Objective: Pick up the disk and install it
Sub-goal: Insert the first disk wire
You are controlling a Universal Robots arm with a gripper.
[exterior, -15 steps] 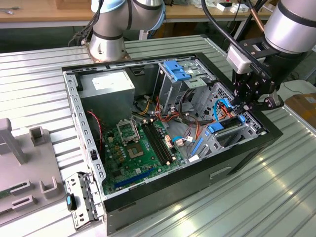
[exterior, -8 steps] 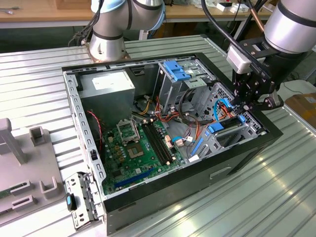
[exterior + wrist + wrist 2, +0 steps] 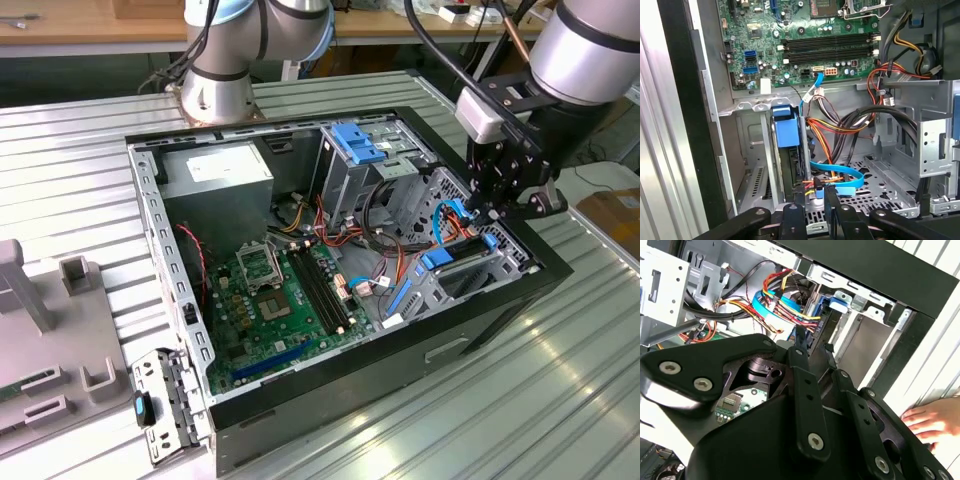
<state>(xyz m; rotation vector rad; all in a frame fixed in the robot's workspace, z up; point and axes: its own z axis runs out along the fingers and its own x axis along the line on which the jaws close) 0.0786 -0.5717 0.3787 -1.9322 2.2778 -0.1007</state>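
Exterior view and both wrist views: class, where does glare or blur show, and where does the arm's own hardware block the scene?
Exterior view: glare streaks the ribbed metal table. Second wrist view: the dark gripper linkage looms close but sharp, and bright light washes out the drive cage. First wrist view: the motherboard is evenly lit and sharp.

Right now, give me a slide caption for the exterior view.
Robot gripper lowered into the open computer case at its drive bay, beside blue cables.

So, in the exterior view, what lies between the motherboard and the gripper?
A tangle of loose cables in red, orange and black crosses that stretch in the exterior view, from the motherboard towards the gripper, with a blue flat cable beside the gripper.
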